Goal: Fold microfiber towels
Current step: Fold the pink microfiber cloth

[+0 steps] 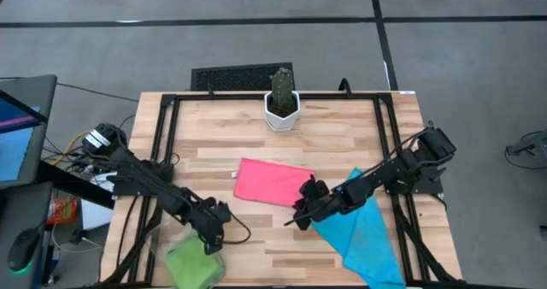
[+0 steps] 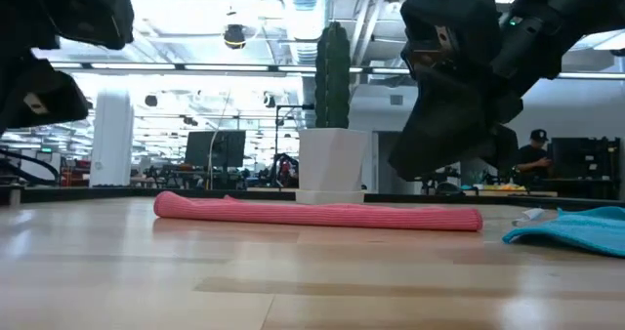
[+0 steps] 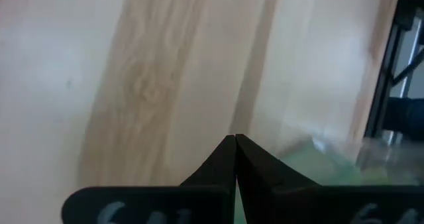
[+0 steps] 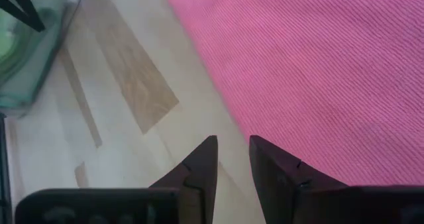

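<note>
A hot pink towel, folded into a flat rectangle, lies at the table's middle; it also shows in the low view and the right wrist view. A sky blue towel lies rumpled at the near right. A light green towel sits in a clear bin at the near left. My right gripper hovers slightly open over bare wood at the pink towel's near edge. My left gripper is shut and above the table beside the bin.
A cactus in a white pot stands at the far middle of the table, behind the pink towel. A black frame runs along the table's left, right and far sides. Bare wood lies between the bin and the blue towel.
</note>
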Tool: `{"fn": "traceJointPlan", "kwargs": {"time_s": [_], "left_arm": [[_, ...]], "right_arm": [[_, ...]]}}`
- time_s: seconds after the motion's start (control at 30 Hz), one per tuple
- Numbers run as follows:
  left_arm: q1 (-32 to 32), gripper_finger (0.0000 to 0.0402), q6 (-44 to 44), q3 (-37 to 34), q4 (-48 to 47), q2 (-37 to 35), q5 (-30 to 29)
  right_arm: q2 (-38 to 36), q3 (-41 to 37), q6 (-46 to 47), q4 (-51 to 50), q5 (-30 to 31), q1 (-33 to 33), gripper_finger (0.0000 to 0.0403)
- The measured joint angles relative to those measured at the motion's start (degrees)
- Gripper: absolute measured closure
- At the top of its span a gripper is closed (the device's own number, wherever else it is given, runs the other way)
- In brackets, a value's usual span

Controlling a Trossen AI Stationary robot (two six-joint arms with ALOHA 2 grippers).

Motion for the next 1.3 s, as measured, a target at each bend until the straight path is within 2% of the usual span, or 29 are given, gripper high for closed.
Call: {"fn": "traceJointPlan", "kwargs": {"time_s": [0.1, 0.2, 0.3, 0.37, 0.6, 0.8, 0.93, 1.13, 1.3], "left_arm": [[0.0, 0.0401, -1.9, 0.3, 0.2, -1.3, -5.3], [1.6, 0.0401, -1.8, 1.3, 0.5, -2.7, -14.2], [5.1, 0.0401, 1.4, 1.6, 3.4, -3.2, -21.6], [7.8, 0.0401, 3.7, 1.6, 4.7, -2.1, -23.5], [12.4, 0.0401, 10.7, 1.6, 7.0, 6.1, -18.4], [13.9, 0.0401, 9.5, 1.5, 5.1, 10.2, -20.3], [14.1, 0.0401, 9.4, 1.5, 4.9, 12.7, -18.2], [14.2, 0.0401, 9.8, 1.6, 4.5, 12.1, -15.7], [15.7, 0.0401, 11.9, 1.5, 2.9, 8.7, -15.1]], "right_arm": [[0.3, 0.0, 0.0, -0.3, 1.5, 0.0, 0.029], [0.3, 0.0, -0.1, -0.2, 3.7, -0.1, 0.029], [0.4, 0.0, -0.1, -0.6, 4.5, -0.1, 0.029], [1.3, 0.0, 0.5, -0.3, 4.5, -0.1, 0.029], [4.7, -0.1, 4.6, 0.0, 4.1, 1.1, 0.029], [7.0, 0.0, 7.5, 0.0, 4.1, 1.9, 0.029], [7.2, 0.1, 7.9, 0.1, 4.0, 2.3, 0.029], [5.3, -0.1, 4.8, -0.8, 2.8, 2.2, 0.029], [1.3, -0.1, 1.8, -0.7, 5.9, 2.3, 0.029]]}}
